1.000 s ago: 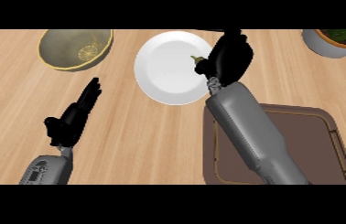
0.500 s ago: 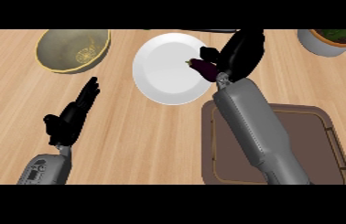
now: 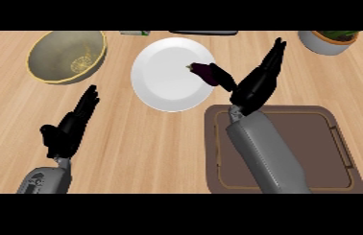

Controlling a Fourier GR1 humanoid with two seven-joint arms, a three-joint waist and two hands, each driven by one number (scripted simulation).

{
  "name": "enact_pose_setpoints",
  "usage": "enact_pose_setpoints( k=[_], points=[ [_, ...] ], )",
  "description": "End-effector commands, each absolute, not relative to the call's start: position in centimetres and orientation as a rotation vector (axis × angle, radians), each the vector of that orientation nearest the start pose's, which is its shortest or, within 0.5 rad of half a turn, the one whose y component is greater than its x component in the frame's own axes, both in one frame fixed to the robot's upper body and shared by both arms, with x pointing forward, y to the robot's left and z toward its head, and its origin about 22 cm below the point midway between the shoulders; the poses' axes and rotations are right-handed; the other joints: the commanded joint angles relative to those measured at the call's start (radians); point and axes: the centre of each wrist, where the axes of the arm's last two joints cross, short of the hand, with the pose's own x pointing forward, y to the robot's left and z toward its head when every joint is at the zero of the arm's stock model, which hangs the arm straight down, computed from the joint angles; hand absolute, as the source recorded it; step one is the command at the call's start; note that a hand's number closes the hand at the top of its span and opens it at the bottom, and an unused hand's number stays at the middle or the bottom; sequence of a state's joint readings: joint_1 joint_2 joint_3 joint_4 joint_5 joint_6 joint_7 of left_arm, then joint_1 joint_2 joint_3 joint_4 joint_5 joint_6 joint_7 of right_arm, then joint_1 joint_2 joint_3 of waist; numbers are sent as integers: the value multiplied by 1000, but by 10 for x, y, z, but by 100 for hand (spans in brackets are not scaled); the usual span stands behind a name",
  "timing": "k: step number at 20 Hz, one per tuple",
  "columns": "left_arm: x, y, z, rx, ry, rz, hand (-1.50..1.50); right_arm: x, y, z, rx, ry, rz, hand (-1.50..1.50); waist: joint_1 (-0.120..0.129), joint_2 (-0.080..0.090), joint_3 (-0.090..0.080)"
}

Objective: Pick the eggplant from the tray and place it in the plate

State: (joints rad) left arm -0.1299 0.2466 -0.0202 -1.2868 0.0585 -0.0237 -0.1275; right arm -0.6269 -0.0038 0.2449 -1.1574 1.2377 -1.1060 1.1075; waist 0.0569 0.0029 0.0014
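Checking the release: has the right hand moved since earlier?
Yes. The right hand has opened and shifted right, away from the plate, leaving the eggplant on it.

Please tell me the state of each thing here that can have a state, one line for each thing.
eggplant: lying on the plate's right side, beside the right hand's thumb.
plate: holds the eggplant.
tray: no eggplant on its visible part.
bowl: upright, nothing seen inside.
right hand: open, fingers straight.
left hand: open, resting at lower left.
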Motion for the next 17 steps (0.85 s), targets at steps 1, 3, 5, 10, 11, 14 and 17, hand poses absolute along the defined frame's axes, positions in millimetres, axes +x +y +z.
enact_pose_setpoints(
  k=[1, 3, 5, 10, 11, 14, 17],
  points=[
    [262, 303, -25, 145, -1523, -154, 0, 308, -89, 29, -976, -1502, -526, -150, -37, -10, -1],
    [254, 299, -34, 144, -1510, -155, 0, 291, -81, 15, -957, -1544, -494, -150, -38, -8, -2],
    [254, 302, -27, 144, -1507, -137, 0, 270, -80, -1, -952, -1526, -456, -150, -45, -6, -1],
    [260, 317, -16, 153, -1510, -146, 0, 238, -75, 1, -947, -1555, -409, -150, -57, -5, -2],
    [248, 304, -27, 152, -1508, -148, 0, 234, -79, -17, -959, -1531, -412, -150, -53, -4, -1],
    [266, 308, -16, 144, -1509, -128, 0, 222, -78, -14, -965, -1526, -397, -150, -58, -4, -2],
    [250, 298, -21, 159, -1529, -147, 0, 196, -90, -41, -1014, -1538, -407, -150, -59, -4, -1]
  ],
)
